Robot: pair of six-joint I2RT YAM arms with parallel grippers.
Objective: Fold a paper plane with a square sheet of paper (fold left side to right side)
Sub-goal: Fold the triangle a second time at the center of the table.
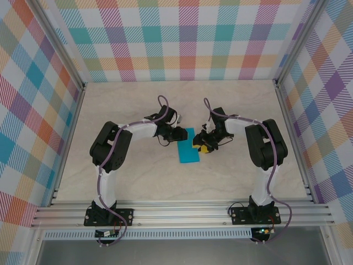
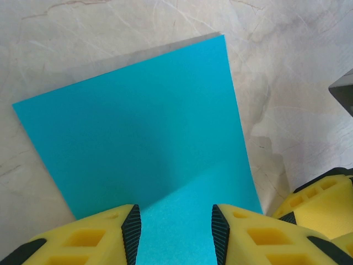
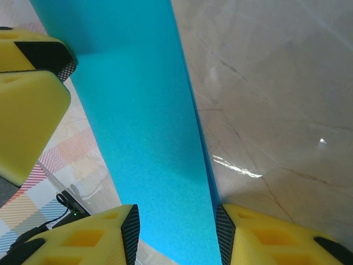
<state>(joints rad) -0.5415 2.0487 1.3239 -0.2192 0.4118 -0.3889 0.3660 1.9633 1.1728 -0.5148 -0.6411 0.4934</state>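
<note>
Left wrist view, left claw point(image 2: 175, 223) apart astride cyan paper point(image 2: 138, 121), right claw point(image 3: 176, 223) apart astride it

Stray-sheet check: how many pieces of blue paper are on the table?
1: the blue sheet lies mid-table, between the left gripper and the right gripper. Another directly underneath could be hidden.

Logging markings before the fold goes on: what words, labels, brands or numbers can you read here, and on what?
No readable text anywhere.
Square sheet of paper: plain cyan, no print.
Left pincer and right pincer: yellow fingers, no lettering.
Checked walls: pattern only.
Arm bases: any marking is too small to read.
</note>
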